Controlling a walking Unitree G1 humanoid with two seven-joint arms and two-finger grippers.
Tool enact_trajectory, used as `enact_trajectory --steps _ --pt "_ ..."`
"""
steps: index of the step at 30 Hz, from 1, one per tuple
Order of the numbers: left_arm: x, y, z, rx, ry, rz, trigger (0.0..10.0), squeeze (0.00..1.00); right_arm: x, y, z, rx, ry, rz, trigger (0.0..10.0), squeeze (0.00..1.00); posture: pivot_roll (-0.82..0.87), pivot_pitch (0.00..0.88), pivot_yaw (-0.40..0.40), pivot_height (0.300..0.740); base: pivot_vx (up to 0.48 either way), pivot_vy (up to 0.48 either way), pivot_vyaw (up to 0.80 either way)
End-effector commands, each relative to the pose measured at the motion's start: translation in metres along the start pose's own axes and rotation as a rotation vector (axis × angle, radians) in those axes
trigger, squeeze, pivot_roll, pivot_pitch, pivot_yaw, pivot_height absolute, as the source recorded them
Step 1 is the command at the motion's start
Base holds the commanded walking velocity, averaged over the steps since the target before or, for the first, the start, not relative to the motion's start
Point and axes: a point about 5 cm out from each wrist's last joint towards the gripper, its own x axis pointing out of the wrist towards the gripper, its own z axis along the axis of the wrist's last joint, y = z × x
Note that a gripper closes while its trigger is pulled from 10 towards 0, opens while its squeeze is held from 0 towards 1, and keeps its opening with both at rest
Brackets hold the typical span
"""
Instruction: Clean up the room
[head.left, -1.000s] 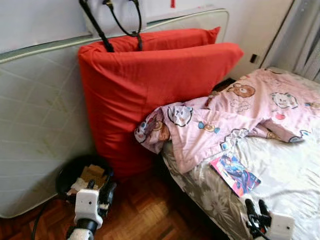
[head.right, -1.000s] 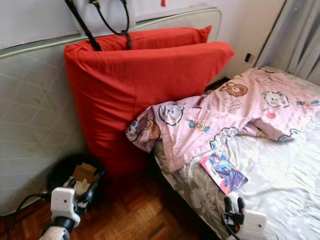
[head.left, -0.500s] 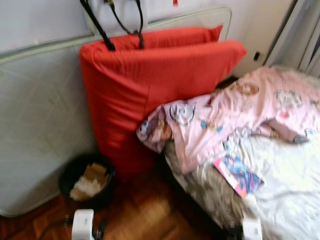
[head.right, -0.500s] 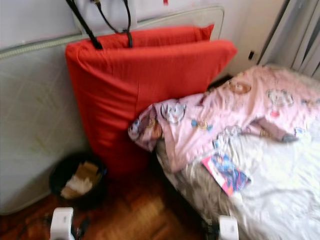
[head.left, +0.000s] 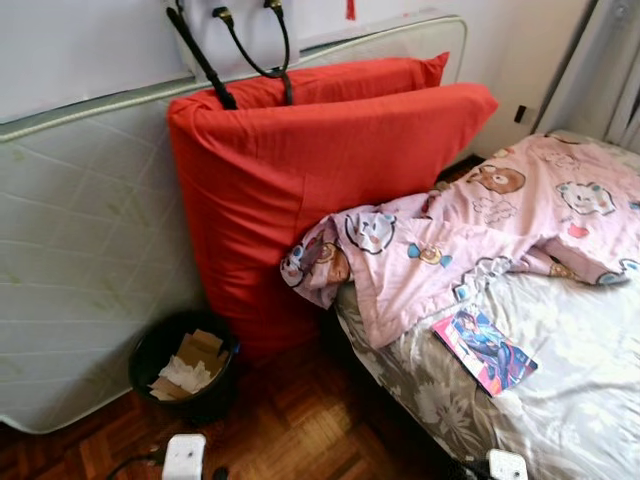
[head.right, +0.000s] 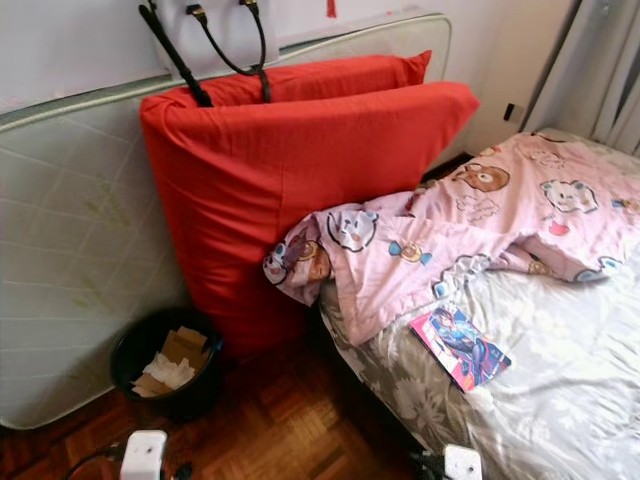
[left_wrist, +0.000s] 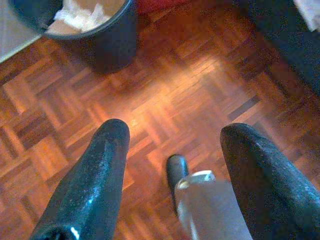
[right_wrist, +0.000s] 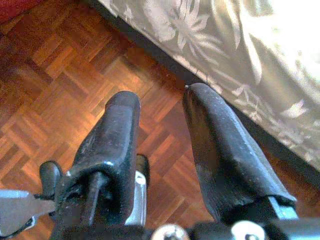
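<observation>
The left gripper (left_wrist: 172, 145) hangs low over the parquet floor (left_wrist: 165, 95), jaws released and holding nothing, which fits an arm lowered while nothing is in reach. The right gripper (right_wrist: 160, 117) hangs likewise beside the bed's near edge, jaws parted a little and holding nothing. Its fingers (right_wrist: 220, 150) point down past the floral bed skirt (right_wrist: 210, 45).

Moving outward, the black waste bin (head.left: 183, 362) stands on the floor against the upright mattress (head.left: 80, 240), already part-filled with paper and card scraps. That placement marks it as the likely drop point for rubbish.

The bright comic booklet (head.left: 484, 349) lies flat on the bed near its near edge, just below the hem of the pink blanket (head.left: 470, 235). The blanket is bunched, with 1 corner hanging off the bed's corner toward the folded red cushion (head.left: 320, 180) leaning against the mattress. Judged from this layout, the booklet and blanket are the loose items still to be dealt with.
</observation>
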Motion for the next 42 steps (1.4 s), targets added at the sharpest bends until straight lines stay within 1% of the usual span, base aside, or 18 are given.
enact_trajectory --steps 1,2,5,11,12,13,14,19,22,28,30,31,32,33,37,38,39,42 --pt "0.0 -0.002 -0.003 0.009 0.026 -0.001 10.0 0.0 -0.001 -0.003 -0.002 0.009 0.019 -0.004 10.0 0.55 -0.04 0.006 -0.023 0.74 0.0 0.0 0.0" --pt "0.001 -0.004 -0.002 0.008 0.024 -0.003 10.0 0.0 0.0 -0.003 -0.001 -0.002 0.021 0.004 10.0 1.0 -0.04 0.002 -0.035 0.74 0.0 0.0 0.0" --pt "0.002 -0.007 -0.002 -0.005 0.021 -0.001 10.0 0.0 0.0 -0.003 0.0 -0.011 0.028 0.01 10.0 1.0 -0.05 0.0 -0.053 0.74 0.0 0.0 0.0" --pt "-0.003 -0.014 -0.016 -0.031 0.058 0.006 10.0 0.0 0.001 -0.01 0.003 -0.041 0.044 0.012 10.0 1.0 -0.03 0.0 -0.081 0.74 0.0 0.0 0.0" --pt "-0.004 -0.014 -0.018 -0.031 0.064 0.007 10.0 0.0 0.001 -0.011 0.003 -0.039 0.049 0.01 10.0 0.73 -0.02 0.0 -0.086 0.74 0.0 0.0 0.0" --pt "-0.005 -0.014 -0.02 -0.031 0.068 0.008 10.0 0.0 0.001 -0.011 0.003 -0.037 0.052 0.01 10.0 0.73 -0.02 0.0 -0.088 0.74 0.0 0.0 0.0" --pt "-0.005 -0.014 -0.021 -0.034 0.07 0.014 10.0 0.0 0.001 -0.011 0.002 -0.036 0.058 0.012 10.0 0.0 -0.01 0.0 -0.095 0.74 0.0 0.0 0.0" --pt "-0.007 -0.009 -0.023 -0.039 0.065 0.031 10.0 0.0 0.001 -0.009 0.0 -0.031 0.074 0.012 10.0 0.0 0.0 0.004 -0.1 0.74 0.0 0.0 0.0" --pt "-0.007 -0.005 -0.023 -0.037 0.064 0.044 10.0 0.0 0.002 -0.004 0.0 -0.037 0.078 0.031 10.0 0.0 0.02 0.012 -0.098 0.74 0.0 0.0 0.0" --pt "-0.005 0.001 -0.015 -0.048 0.046 0.075 10.0 0.0 0.005 0.007 0.001 -0.01 0.074 0.039 10.0 0.0 0.03 0.013 -0.069 0.74 0.0 0.0 0.0" --pt "-0.003 0.0 -0.01 -0.043 0.033 0.058 10.0 0.0 0.005 0.01 0.0 -0.001 0.077 0.043 10.0 0.0 0.03 0.012 -0.065 0.74 0.0 0.0 0.0" --pt "-0.002 0.0 -0.009 -0.041 0.031 0.055 10.0 0.3 0.005 0.011 -0.001 -0.001 0.078 0.044 10.0 0.0 0.03 0.012 -0.065 0.74 0.0 0.0 0.0" --pt "-0.002 0.0 -0.007 -0.025 0.024 0.055 10.0 0.3 0.005 0.012 -0.001 0.0 0.079 0.047 10.0 0.0 0.03 0.014 -0.055 0.74 0.0 0.0 0.0" --pt "-0.001 0.001 -0.004 -0.007 0.015 0.057 10.0 1.0 0.005 0.014 -0.002 0.003 0.081 0.051 10.0 0.0 0.02 0.015 -0.05 0.74 0.0 0.0 0.0" --pt "0.001 0.002 0.0 -0.004 0.009 0.067 10.0 1.0 0.004 0.015 -0.004 0.013 0.086 0.048 10.0 0.0 0.02 0.014 -0.045 0.74 0.0 0.0 0.0" --pt "0.001 0.002 0.0 0.0 0.008 0.067 10.0 0.11 0.004 0.016 -0.005 0.013 0.087 0.049 10.0 0.0 0.01 0.016 -0.043 0.74 0.0 0.0 0.0" --pt "0.001 0.002 0.0 0.011 0.006 0.067 10.0 0.0 0.004 0.016 -0.005 0.012 0.089 0.05 10.0 0.0 0.01 0.017 -0.042 0.74 0.0 0.0 0.0" --pt "0.001 0.001 -0.001 0.015 0.007 0.062 10.0 0.0 0.004 0.015 -0.007 0.019 0.093 0.042 10.0 0.0 0.01 0.019 -0.043 0.74 0.0 0.0 0.0"
